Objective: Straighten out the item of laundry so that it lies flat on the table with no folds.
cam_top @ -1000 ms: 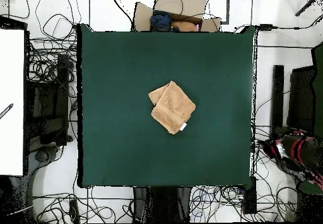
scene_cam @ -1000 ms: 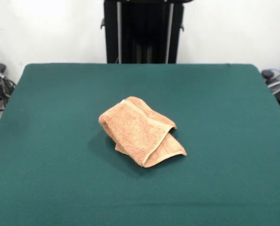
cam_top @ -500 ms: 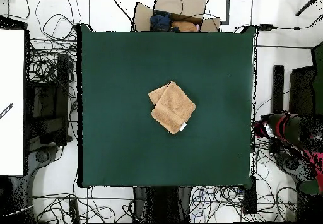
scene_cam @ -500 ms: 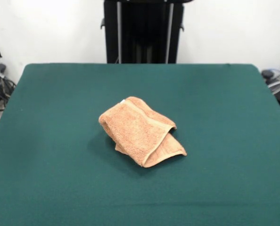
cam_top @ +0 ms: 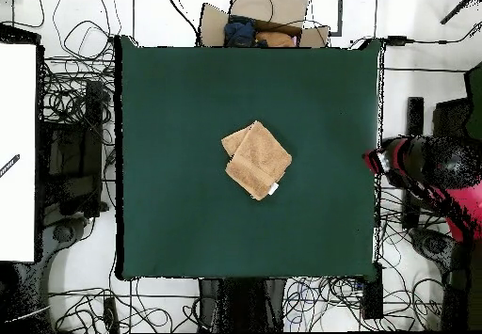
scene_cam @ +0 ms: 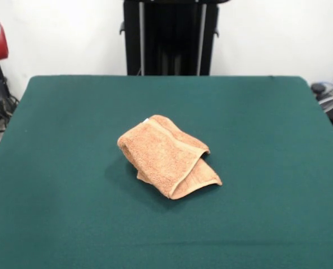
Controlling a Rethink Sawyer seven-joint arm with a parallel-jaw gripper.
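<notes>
Table: you had one dark green table [scene_cam: 71,140] filling most of the front view, its felt-like top bare apart from the towel.
Room: you saw a white wall and a black column at the top of the front view; cables lay all round the table in the overhead view.
Towel: one peach-orange towel [scene_cam: 166,156] lay folded over itself near the table's centre, a white tag [cam_top: 273,189] at its lower right corner in the overhead view.
Arm: one red and black arm [cam_top: 424,166] sat at the right edge of the overhead view, beside the table.
Gripper: you could not tell whether it was open or closed.
</notes>
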